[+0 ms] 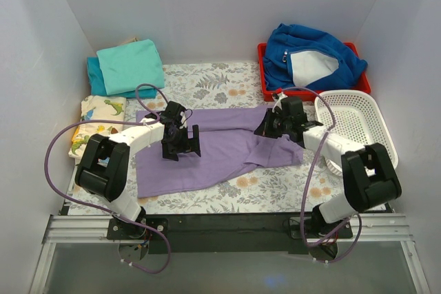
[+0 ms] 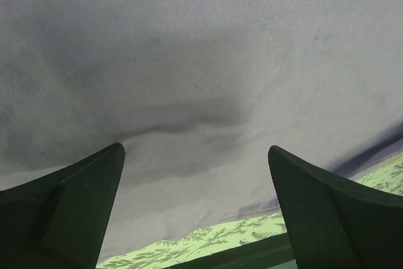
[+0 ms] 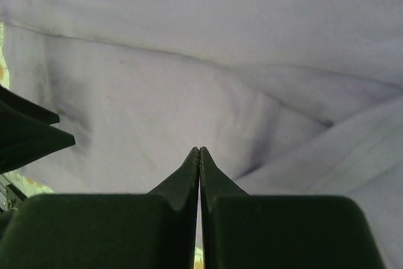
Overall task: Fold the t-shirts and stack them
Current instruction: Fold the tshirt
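One fold in preparation, by our reading

We begin with the worktop (image 1: 227, 77), draped in a leaf-and-flower printed cloth, which carries everything here. Across its middle lies the lavender-purple short-sleeved cotton t-shirt (image 1: 220, 163). It is spread mostly flat, though its right part is rumpled. It lies centrally, we judge, because both arms can reach it there.

At the back right, a red plastic tray (image 1: 262, 67) holds the bulky royal-blue fleece jacket with grey lining (image 1: 303, 43). Since it is no tee, we take it to be parked out of the way. Just beside the tray, at the right edge, stands a white lattice plastic basket (image 1: 358, 125).

In the back left corner, a folded turquoise t-shirt (image 1: 131, 63) rests on a folded darker teal t-shirt (image 1: 94, 77). We read that pile as the stack the purple shirt should join once folded. Nearer along the left edge lies a folded dinosaur-print cloth (image 1: 96, 118).

The left pincer (image 2: 195, 149) hangs just above the shirt's left half, spread wide and pinching nothing, with a low wrinkle of fabric below the gap. That stance suits dropping onto the cloth for a grasp.

The right pincer (image 3: 199, 150) hovers above the shirt's right part, its fingertips pressed together. No purple cloth is caught between them.
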